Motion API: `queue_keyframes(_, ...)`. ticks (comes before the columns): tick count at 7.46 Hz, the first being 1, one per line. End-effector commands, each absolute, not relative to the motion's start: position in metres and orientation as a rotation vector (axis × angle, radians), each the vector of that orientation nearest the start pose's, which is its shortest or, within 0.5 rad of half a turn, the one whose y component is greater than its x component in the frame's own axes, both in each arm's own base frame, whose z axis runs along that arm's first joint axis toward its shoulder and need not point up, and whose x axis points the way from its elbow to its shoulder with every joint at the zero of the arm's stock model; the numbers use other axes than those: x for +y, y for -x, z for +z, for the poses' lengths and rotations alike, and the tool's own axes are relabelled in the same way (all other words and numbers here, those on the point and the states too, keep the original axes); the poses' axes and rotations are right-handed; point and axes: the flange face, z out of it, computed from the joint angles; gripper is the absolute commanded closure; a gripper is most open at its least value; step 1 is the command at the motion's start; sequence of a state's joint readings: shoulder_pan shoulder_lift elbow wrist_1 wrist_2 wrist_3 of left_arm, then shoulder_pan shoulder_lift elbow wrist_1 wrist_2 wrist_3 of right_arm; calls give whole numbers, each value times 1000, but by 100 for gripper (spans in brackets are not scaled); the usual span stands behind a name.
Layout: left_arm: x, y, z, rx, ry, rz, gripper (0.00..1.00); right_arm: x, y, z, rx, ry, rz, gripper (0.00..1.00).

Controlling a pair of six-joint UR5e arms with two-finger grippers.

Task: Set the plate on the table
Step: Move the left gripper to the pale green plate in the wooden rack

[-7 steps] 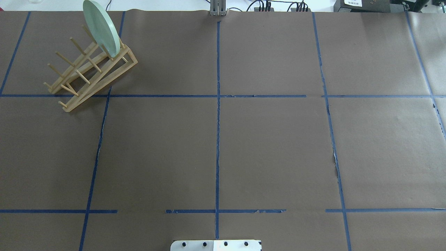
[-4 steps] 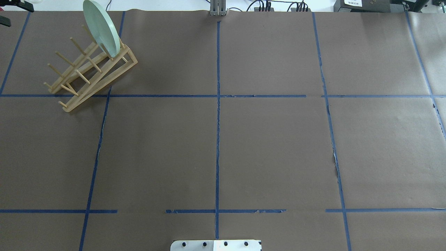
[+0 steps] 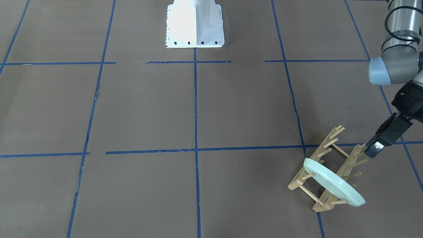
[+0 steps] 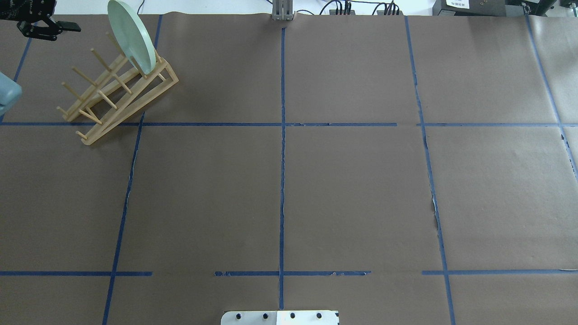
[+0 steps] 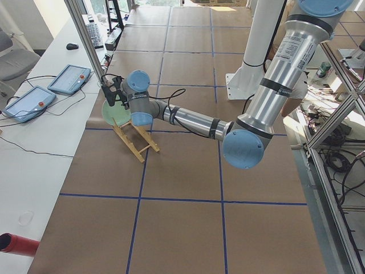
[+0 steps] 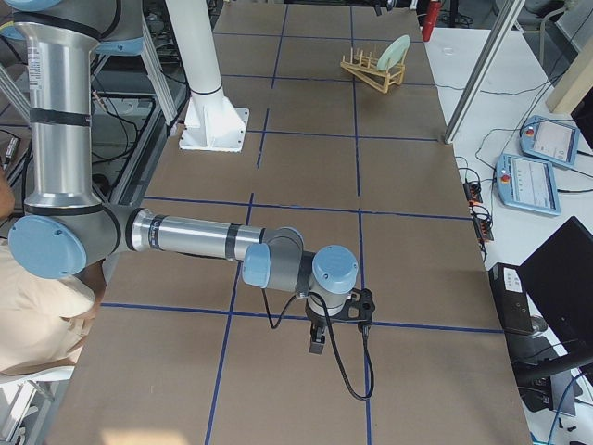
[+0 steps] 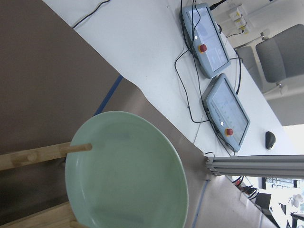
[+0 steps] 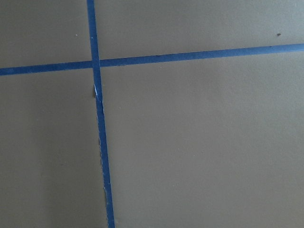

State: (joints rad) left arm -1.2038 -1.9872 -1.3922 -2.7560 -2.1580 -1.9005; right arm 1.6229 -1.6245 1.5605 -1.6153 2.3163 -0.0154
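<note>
The pale mint-green plate (image 4: pixel 131 36) stands on edge in the far end of the wooden peg rack (image 4: pixel 113 95), at the far left of the brown-paper table (image 4: pixel 352 189). It also shows in the front view (image 3: pixel 333 183) and in the lower middle of the left wrist view (image 7: pixel 128 171). My left gripper (image 4: pixel 47 28) hovers open and empty just left of the plate, above the rack; one finger (image 3: pixel 374 149) shows in the front view. My right gripper (image 6: pixel 320 338) hangs low over the table's right end, seen only in the right side view; it is open.
The white robot base (image 3: pixel 195 24) stands at the table's near edge. Two teach pendants (image 7: pixel 209 42) and cables lie on the white bench beyond the plate. A grey post (image 4: pixel 282 11) stands at the far edge. A person (image 6: pixel 37 306) sits by the robot.
My left gripper has come into the overhead view at the top left and moved right toward the plate. The plate and the rack have not moved.
</note>
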Motion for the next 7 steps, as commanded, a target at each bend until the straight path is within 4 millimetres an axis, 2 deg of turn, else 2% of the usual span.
queue_keyframes(1,-652,-174,387,1576,-67,-994,0,-456,-90,696,-748,79,76,0)
queue_keyframes(2,-671,-186,388,1594,-39,-1054,0,-456,-90,696,-748,79,76,0)
queue_keyframes(3,-681,-200,384,1598,-33,-1092,0,-456,-90,695,-748,77,75,0)
queue_keyframes(4,-683,-211,384,1595,-39,-1103,0,-456,-90,695,-748,77,75,0)
queue_keyframes(5,-686,-214,382,1594,-37,-1105,1,-456,-90,695,-748,77,75,0)
queue_keyframes(7,-687,-220,384,1588,-33,-1106,17,-456,-90,695,-748,77,75,0)
